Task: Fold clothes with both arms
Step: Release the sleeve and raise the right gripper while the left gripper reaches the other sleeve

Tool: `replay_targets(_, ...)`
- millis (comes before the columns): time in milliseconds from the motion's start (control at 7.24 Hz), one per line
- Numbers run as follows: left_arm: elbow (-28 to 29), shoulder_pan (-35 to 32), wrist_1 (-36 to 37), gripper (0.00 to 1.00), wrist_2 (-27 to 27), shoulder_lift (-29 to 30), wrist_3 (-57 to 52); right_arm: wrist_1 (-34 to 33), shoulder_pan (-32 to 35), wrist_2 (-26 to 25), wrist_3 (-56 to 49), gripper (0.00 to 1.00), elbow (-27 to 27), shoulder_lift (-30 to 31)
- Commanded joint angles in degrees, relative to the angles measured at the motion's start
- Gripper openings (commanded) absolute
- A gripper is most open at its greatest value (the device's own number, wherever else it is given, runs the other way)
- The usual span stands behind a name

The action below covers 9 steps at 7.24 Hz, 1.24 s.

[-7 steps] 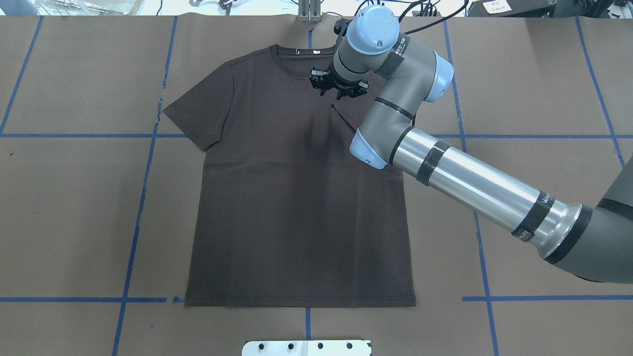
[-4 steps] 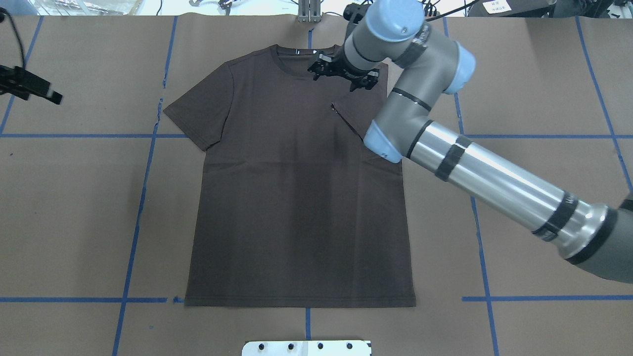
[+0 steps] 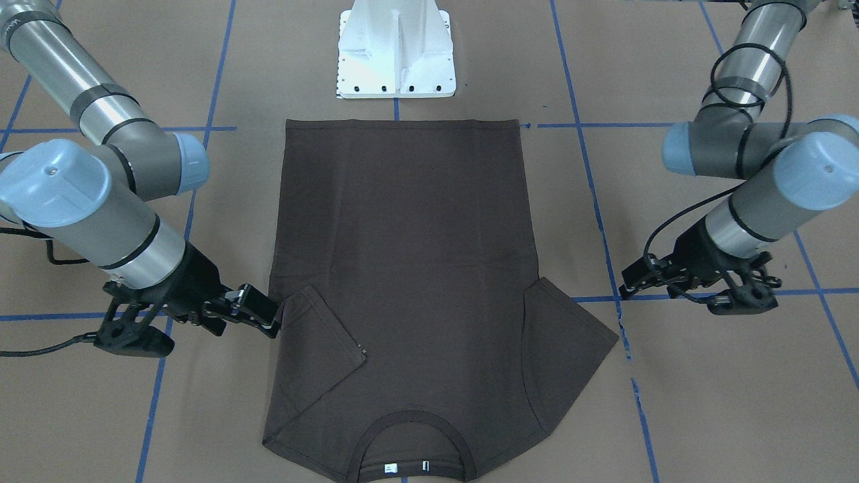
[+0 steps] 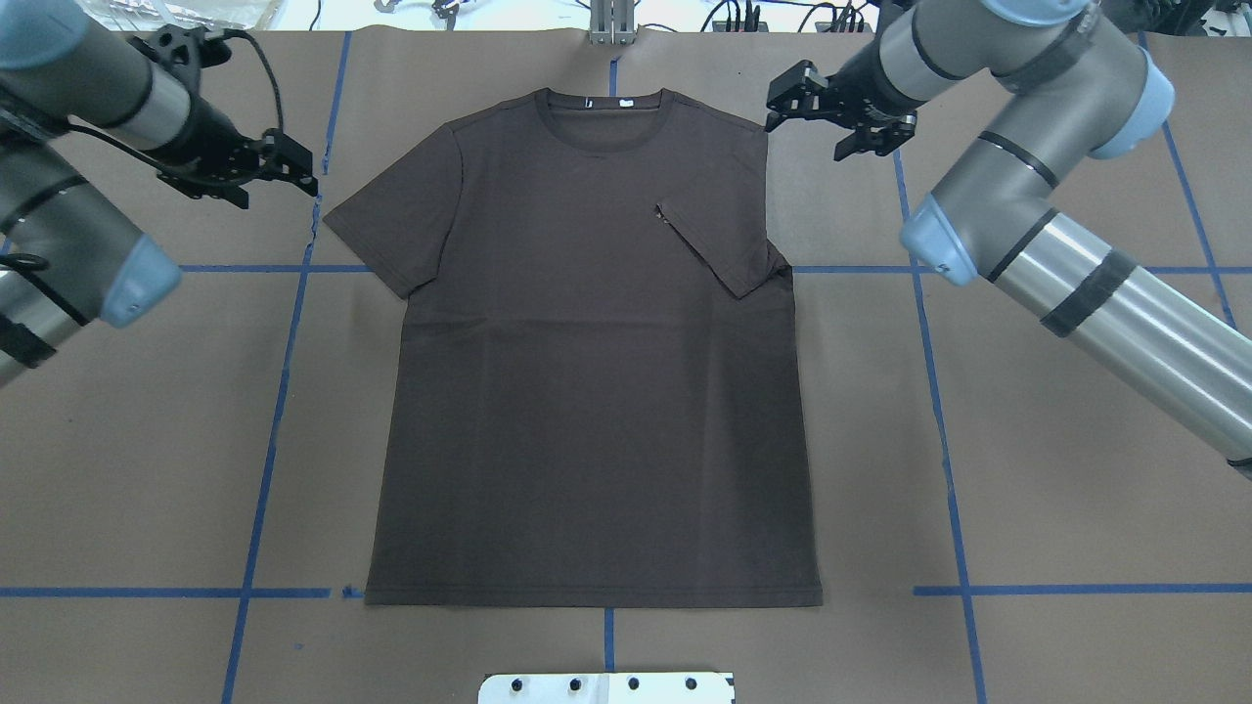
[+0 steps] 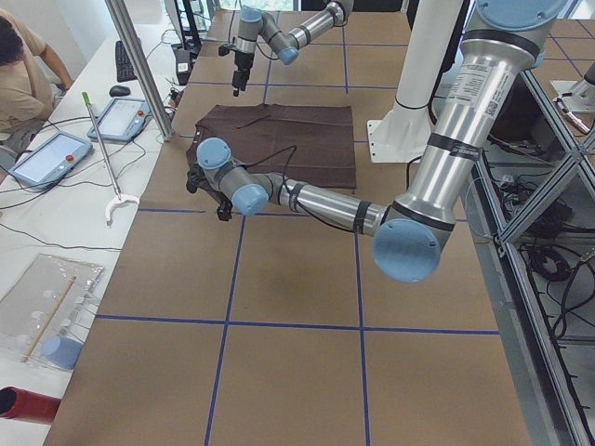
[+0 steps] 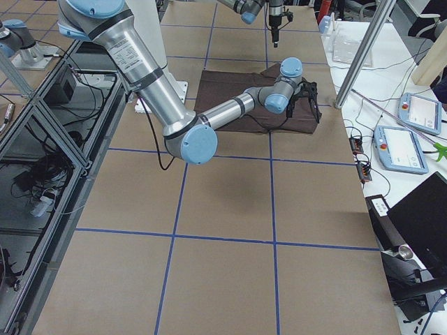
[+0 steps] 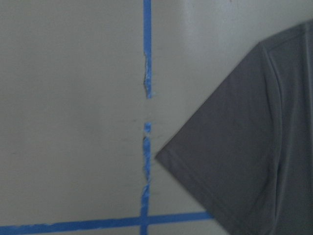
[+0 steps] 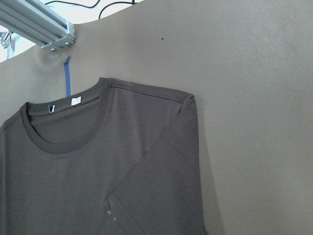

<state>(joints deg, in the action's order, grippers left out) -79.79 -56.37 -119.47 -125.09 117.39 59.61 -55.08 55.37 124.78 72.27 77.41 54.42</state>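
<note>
On the brown-papered table (image 4: 1076, 548) we see the dark brown T-shirt (image 4: 587, 391) lying flat, front up. Its hem is nearest the white pedestal base (image 3: 396, 54) and its collar (image 4: 606, 142) is at the far edge.

The sleeve on the robot's right (image 4: 719, 244) is folded inward over the chest, and its hemmed edge runs diagonally. The other sleeve (image 4: 391, 225) lies spread out on the paper.

We find the right gripper (image 4: 782, 103) just beside the shirt's right shoulder, off the cloth and holding nothing. Its tips point toward the shoulder seam. Its fingers are spread wide.

The left gripper (image 4: 298, 166) sits off the cloth too, near the point of the spread sleeve and by a blue tape line (image 4: 318, 210). It is likewise empty, and its fingers are spread wide.

The left wrist view looks down on that sleeve's corner (image 7: 234, 147) beside the tape. The right wrist view takes in the collar, its small white label (image 8: 76, 101) and the folded sleeve.
</note>
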Motion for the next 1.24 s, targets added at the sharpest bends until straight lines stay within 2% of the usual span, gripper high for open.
replay_targets(0, 6.5, 4.8, -0.3, 0.86, 8.8, 5.4, 6.4, 2.5, 0.6, 0.0, -1.1, 1.0, 0.2, 2.5)
replay_targets(276, 14.6, 5.1, -5.7, 0.76, 10.9, 6.8, 6.0, 2.4, 0.3, -0.2, -0.9, 1.0, -0.2, 2.4)
replay_targets(552, 15.7, 5.2, -6.6, 0.62, 10.9, 6.7, 6.0, 2.5, 0.0, -0.2, -0.6, 1.0, -0.2, 2.2)
replay_targets(690, 15.7, 5.2, -6.5, 0.41, 10.9, 6.8, 6.3, 2.5, -0.2, -0.3, -0.3, 1.0, -0.2, 2.1)
replay_targets(828, 15.9, 5.2, -6.4, 0.12, 11.0, 6.9, 6.3, 2.5, -0.3, -0.3, -0.2, 1.0, -0.2, 2.1)
replay_targets(966, 15.7, 5.2, -6.3, 0.0, 10.9, 7.0, 5.9, 2.5, -0.3, -0.3, -0.2, 1.0, -0.2, 2.2)
replay_targets(1104, 15.7, 5.1, -6.0, 0.0, 10.7, 8.2, 5.9, 2.5, -0.3, -0.5, -0.2, 1.0, -0.3, 2.2)
